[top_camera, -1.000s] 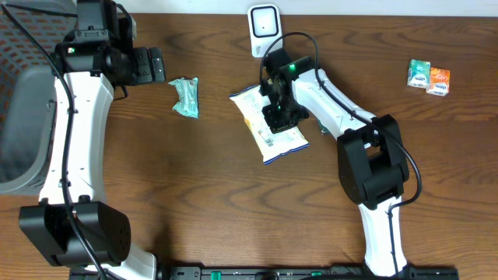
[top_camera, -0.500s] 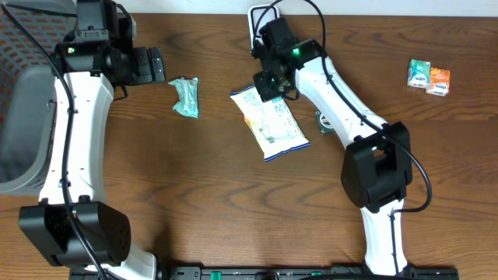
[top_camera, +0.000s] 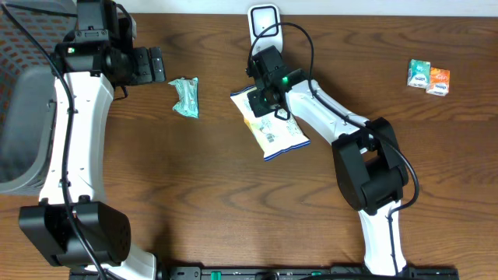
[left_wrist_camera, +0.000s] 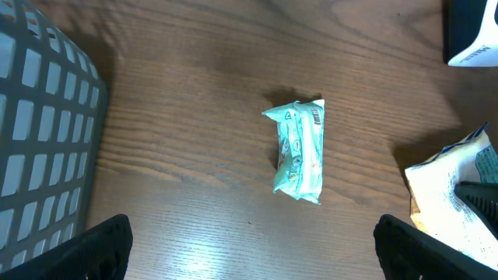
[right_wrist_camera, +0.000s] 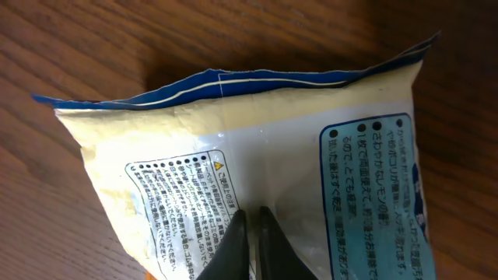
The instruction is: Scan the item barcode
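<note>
Far left, grey basket [top_camera: 14, 117] at the edge of the brown wooden surface [top_camera: 194, 202]. My left hand [top_camera: 156, 66] hangs above the surface next to the basket, spread wide, holding nothing. Just right of it a small green packet [left_wrist_camera: 299, 149] lies flat, clear of everything, barcode showing at its top end in the left wrist view. Centre: bag of cleaning wipes, pale yellow with blue edge, lying flat and angled, printed back side up, top seam toward the scanner [top_camera: 264, 21]. Scanner is white, standing at the far edge of the surface just beyond the bag, not touching it. My right hand [right_wrist_camera: 250, 225] is over the bag's upper end, fingers pinched together with nothing between them, tips pointing down at the printed panel; can't tell if they touch the film. Far right, green carton [top_camera: 419, 75] and orange carton [top_camera: 439, 81] sit side by side, touching, well apart from the bag.
</note>
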Tool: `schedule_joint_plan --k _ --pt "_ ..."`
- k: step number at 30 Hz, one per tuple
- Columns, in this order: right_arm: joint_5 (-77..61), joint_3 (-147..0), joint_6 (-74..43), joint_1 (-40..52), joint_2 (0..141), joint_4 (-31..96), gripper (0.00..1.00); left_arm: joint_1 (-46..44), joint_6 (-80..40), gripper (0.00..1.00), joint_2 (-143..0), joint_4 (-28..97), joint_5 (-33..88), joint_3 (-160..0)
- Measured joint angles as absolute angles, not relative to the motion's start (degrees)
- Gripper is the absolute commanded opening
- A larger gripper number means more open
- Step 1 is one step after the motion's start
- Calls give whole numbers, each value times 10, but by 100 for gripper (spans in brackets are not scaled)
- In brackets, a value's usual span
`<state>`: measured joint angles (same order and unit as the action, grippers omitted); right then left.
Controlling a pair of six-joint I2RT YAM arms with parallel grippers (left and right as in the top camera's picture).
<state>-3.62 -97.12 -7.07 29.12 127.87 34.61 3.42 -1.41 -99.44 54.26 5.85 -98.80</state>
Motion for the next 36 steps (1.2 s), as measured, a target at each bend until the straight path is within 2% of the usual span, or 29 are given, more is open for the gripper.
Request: schedule_joint_plan --k 4,9,11,13,17,22,25,30,33,34,36 --pt "-23 -996 -73 291 1279 406 5 34 -14 98 -994 543 58 -988" --pt "-10 -1064 -77 287 1275 531 21 34 -14 98 -994 543 58 -988" --pt "-7 -1080 -77 286 1264 575 20 34 -14 98 -994 543 58 -988" --pt "-5 -1087 -76 286 1253 613 13 34 -14 98 -994 543 58 -988" --pt "-4 -1083 -77 287 1244 660 12 34 -14 98 -994 543 58 -988" --pt "-6 -1020 -77 289 1244 643 12 34 -14 98 -994 543 58 -988" --pt "-7 -971 -81 297 1244 627 22 34 -14 98 -994 543 58 -988" --pt "-7 -947 -97 306 1244 624 18 34 -14 98 -994 543 58 -988" --pt "-7 -950 -105 306 1244 630 29 34 -14 98 -994 543 58 -988" --pt "-8 -955 -108 306 1244 633 42 34 -14 98 -994 543 58 -988" --pt "-4 -969 -107 305 1243 635 98 34 -14 98 -994 543 58 -988"
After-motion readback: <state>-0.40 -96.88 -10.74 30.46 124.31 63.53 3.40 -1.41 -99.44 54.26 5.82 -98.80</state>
